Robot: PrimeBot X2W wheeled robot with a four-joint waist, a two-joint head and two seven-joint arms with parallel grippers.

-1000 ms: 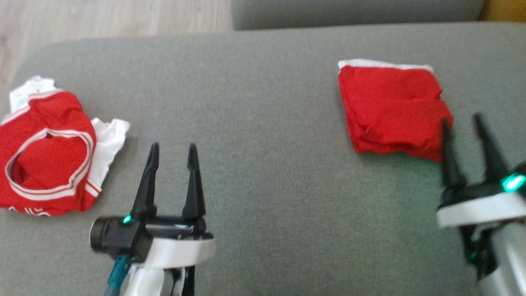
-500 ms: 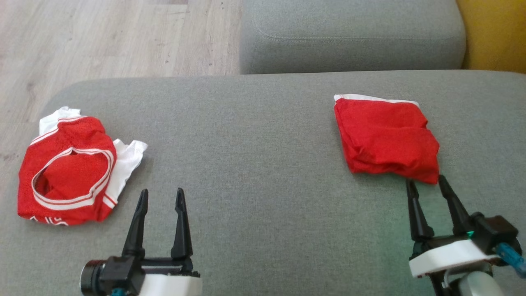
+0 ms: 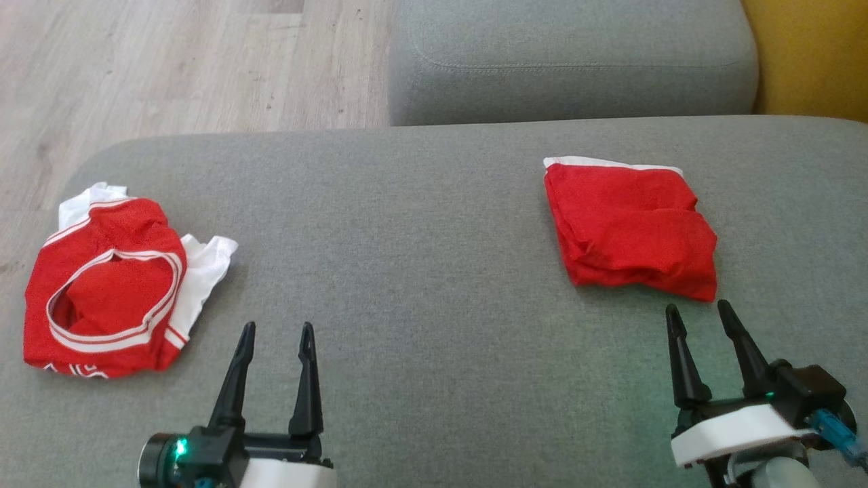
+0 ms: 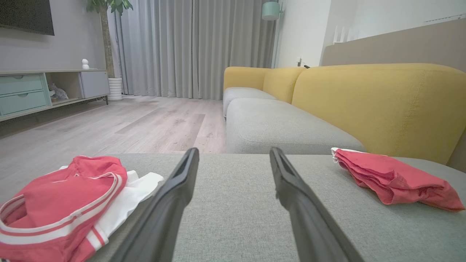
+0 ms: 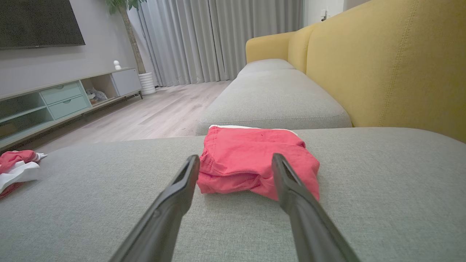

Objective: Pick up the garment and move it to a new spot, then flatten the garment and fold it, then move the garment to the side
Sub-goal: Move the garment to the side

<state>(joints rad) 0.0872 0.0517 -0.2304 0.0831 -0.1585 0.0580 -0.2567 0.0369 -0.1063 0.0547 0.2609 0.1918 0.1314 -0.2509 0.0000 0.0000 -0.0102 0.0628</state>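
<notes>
- Folded red garment (image 3: 630,230) lies at 2 o'clock on the grey sofa cushion (image 3: 420,271); crumpled red-and-white garment (image 3: 108,291) at 9 o'clock.
- Left pincer (image 3: 278,329) and right pincer (image 3: 698,308): both parted, empty.
- Cloth looks soft, light, floppy; probably best pinched at a striped edge.

red garment (image 3: 630,230): folded, lying right | red-white garment (image 3: 102,298): crumpled, lying left

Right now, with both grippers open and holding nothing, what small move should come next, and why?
Probably swing the left gripper left toward the crumpled red-and-white garment: it lies bunched and unfolded on the grey cushion, while the red garment by the right gripper already looks folded.
</notes>
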